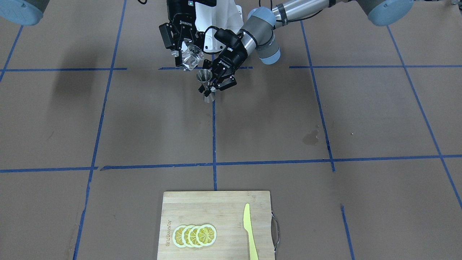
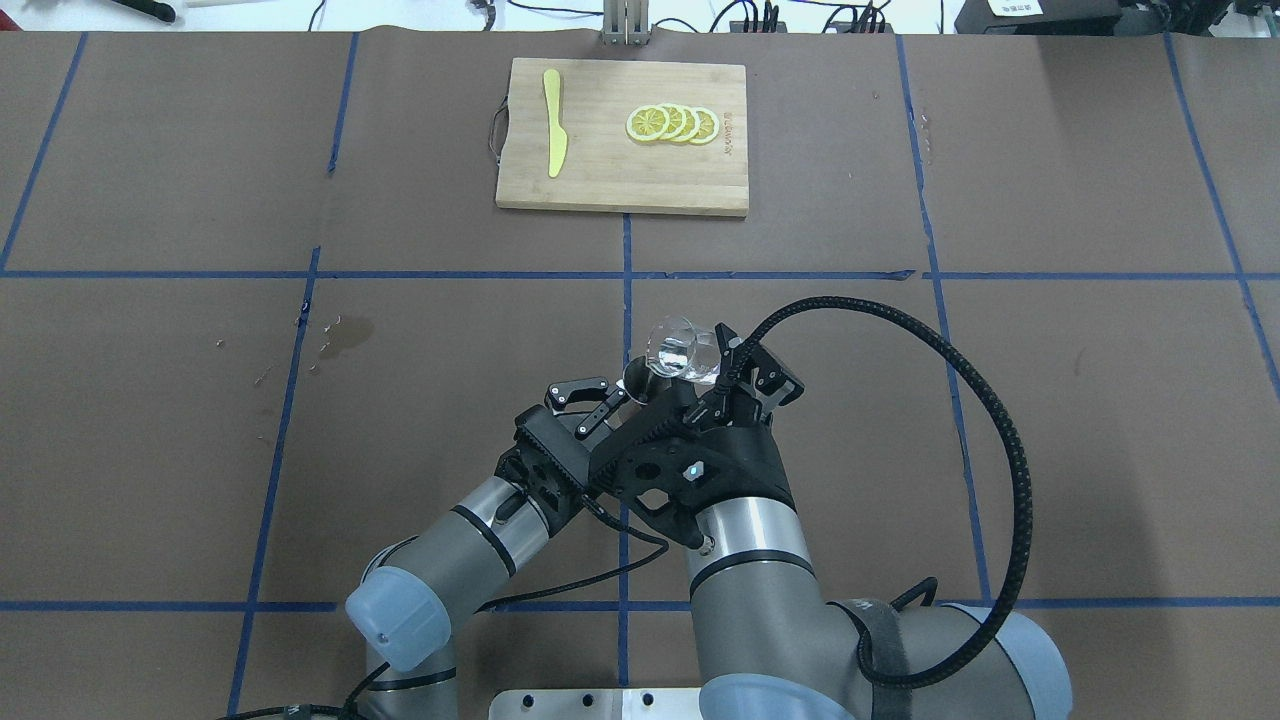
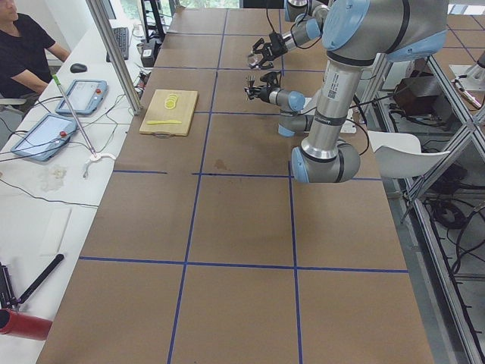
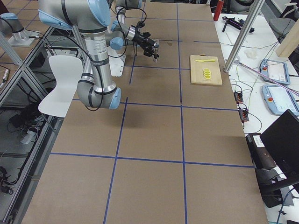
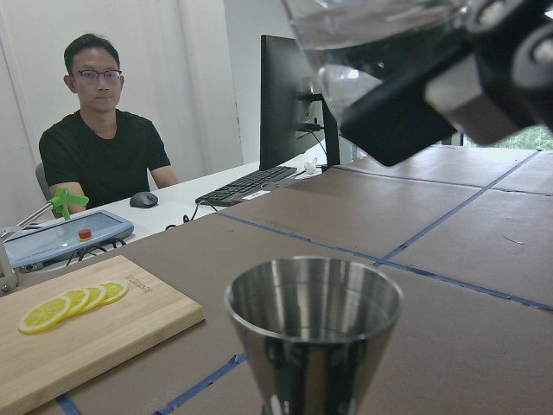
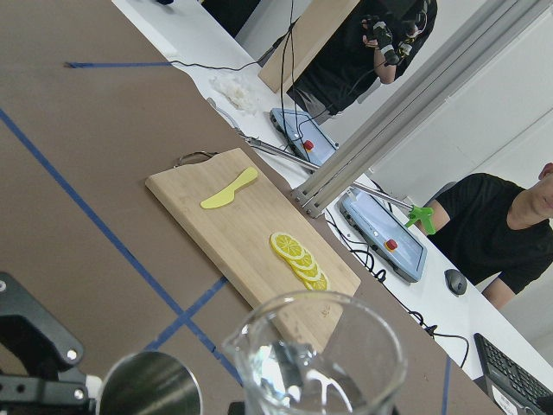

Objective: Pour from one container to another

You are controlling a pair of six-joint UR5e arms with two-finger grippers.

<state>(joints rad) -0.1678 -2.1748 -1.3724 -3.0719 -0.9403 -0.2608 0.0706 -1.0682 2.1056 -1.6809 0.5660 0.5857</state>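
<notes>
The clear glass cup (image 1: 191, 57) hangs above the table, tipped over towards the jigger, with my right gripper (image 1: 184, 57) shut on it. Just below its lip stands the steel jigger (image 1: 205, 86), upright and lifted off the table, my left gripper (image 1: 211, 88) shut on its narrow waist. In the overhead view the glass cup (image 2: 680, 348) lies partly over the jigger's mouth (image 2: 636, 376). The left wrist view shows the jigger's open cone (image 5: 313, 322) under the glass cup (image 5: 371, 26). From the right wrist, the glass cup's rim (image 6: 318, 359) sits beside the jigger (image 6: 151, 386). I cannot tell whether liquid flows.
A wooden cutting board (image 2: 600, 180) at the table's far side carries lemon slices (image 2: 672, 123) and a yellow knife (image 2: 554, 135). A damp stain (image 2: 345, 332) marks the brown paper on the left. People sit beyond the far edge.
</notes>
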